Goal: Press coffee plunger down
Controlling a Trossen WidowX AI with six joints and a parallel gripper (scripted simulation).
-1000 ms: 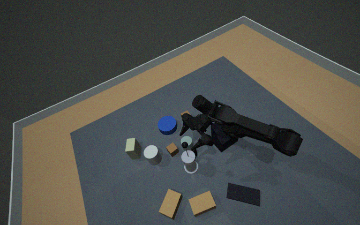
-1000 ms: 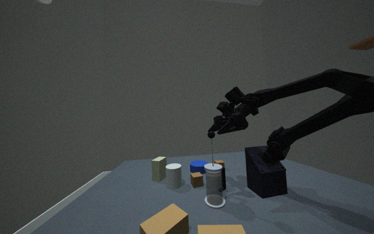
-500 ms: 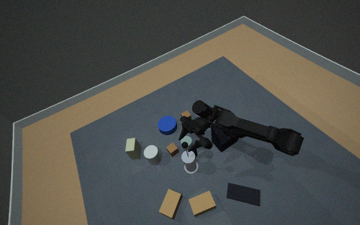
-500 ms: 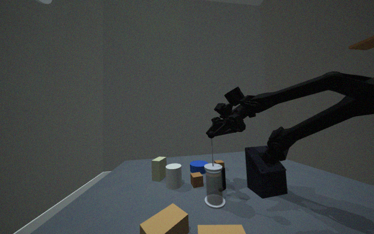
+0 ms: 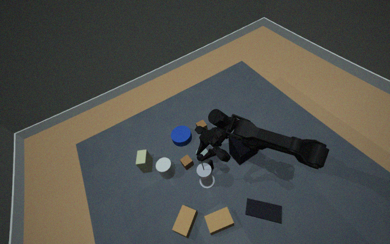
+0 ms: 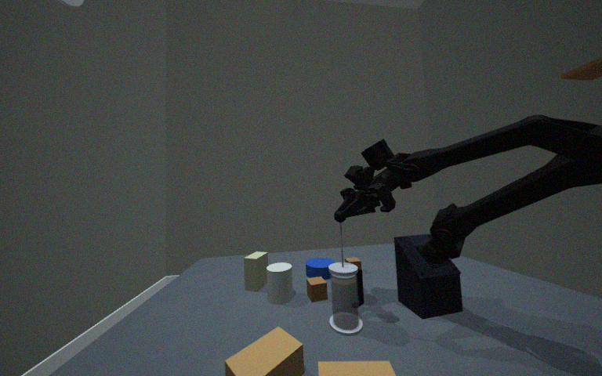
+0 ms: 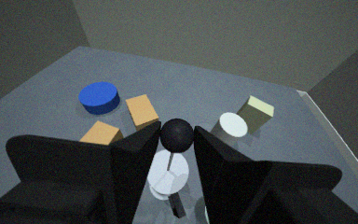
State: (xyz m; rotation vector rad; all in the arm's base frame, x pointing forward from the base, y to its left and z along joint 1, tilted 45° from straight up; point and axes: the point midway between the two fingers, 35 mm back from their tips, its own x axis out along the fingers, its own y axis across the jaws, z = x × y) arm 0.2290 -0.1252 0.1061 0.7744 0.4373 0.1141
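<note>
The coffee press (image 5: 203, 170) (image 6: 345, 297) (image 7: 158, 177) stands upright, with a white lid, a see-through body and a white base ring. Its thin plunger rod (image 5: 202, 165) (image 6: 342, 246) (image 7: 171, 161) rises far above the lid. The black ball knob (image 5: 200, 157) (image 6: 339, 216) (image 7: 177, 140) tops the rod. My gripper (image 5: 200, 155) (image 6: 339, 215) (image 7: 177, 128) is shut on the knob, one fingertip against each side of it in the wrist view. The press's dark handle (image 6: 360, 287) (image 7: 177, 206) is on the side towards the arm. The fingertips partly hide the knob in the top and exterior views.
A mint cylinder (image 5: 203, 151) lies under the gripper. A small brown cube (image 5: 187, 161) (image 6: 317, 289), a white cylinder (image 5: 163, 164) (image 6: 279, 283), a pale green box (image 5: 141, 157) (image 6: 255, 272) and a blue disc (image 5: 181, 135) (image 6: 318, 268) stand near the press. Two tan blocks (image 5: 184, 220) (image 5: 218, 220) and a dark slab (image 5: 263, 210) lie apart.
</note>
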